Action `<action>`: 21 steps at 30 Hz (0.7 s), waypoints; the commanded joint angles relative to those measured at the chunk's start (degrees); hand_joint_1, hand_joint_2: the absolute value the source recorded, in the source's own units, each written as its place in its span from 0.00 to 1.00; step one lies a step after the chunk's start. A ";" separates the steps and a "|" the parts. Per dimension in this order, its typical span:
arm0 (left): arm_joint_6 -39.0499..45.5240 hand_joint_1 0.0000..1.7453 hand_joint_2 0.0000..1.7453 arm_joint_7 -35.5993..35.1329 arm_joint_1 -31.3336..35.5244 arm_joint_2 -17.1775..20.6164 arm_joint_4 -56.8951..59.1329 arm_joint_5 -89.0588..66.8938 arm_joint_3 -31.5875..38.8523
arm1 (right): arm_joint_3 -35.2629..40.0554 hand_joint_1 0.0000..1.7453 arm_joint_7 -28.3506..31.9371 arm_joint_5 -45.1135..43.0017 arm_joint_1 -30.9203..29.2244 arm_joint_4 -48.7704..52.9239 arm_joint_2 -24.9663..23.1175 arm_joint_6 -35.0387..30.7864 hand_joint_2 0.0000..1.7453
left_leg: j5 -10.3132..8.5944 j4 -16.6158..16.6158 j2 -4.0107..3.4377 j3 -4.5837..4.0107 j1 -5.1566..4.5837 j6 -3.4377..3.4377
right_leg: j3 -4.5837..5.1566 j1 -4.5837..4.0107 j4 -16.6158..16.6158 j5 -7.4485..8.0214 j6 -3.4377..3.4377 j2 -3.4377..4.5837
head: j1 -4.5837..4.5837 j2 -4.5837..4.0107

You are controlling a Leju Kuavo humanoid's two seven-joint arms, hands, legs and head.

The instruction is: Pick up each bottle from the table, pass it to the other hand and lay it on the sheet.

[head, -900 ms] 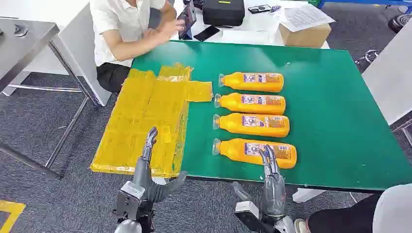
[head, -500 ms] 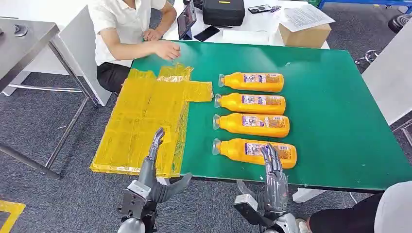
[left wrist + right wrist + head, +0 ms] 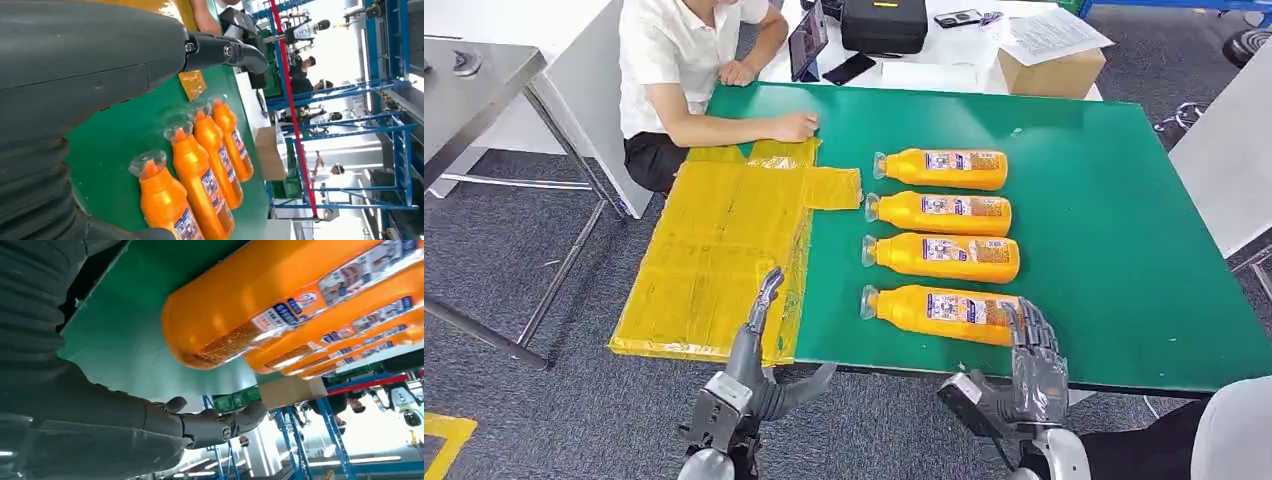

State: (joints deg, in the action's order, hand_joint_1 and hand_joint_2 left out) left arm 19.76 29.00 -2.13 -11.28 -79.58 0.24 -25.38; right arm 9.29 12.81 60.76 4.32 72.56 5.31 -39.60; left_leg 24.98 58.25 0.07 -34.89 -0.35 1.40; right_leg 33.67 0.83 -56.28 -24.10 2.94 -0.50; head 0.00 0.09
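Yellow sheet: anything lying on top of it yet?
No bottles: all four orange bottles lie on the green table beside the yellow sheet. A person's hand rests at its far edge, and the left hand hides a near strip.

Probably industrial lab or workshop: blue steel racking (image 3: 395,135), green work table (image 3: 1124,250), grey carpet floor (image 3: 514,270).

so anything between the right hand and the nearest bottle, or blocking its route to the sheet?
Nothing visible. The right hand is open at the base end of the nearest bottle; bare green table lies between that bottle and the yellow sheet.
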 commanded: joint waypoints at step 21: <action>-0.73 0.00 1.00 -0.51 3.86 -0.11 5.61 1.44 -3.47 | 3.75 0.00 -2.85 4.01 -15.02 -18.97 1.41 4.75 1.00 | 0.02 -0.09 -0.07 0.28 0.03 -0.05 | -0.27 -0.03 0.07 -0.02 -0.09 0.09 | -0.02 0.00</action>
State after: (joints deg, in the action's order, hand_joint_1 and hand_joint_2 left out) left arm 18.88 28.89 -0.36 -12.09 -77.61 1.29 -27.78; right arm 11.08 9.70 65.24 -7.28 60.39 7.23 -35.08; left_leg 24.93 58.25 0.08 -34.88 -0.36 1.45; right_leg 33.64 0.84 -56.29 -24.07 2.95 -0.51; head -0.02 0.09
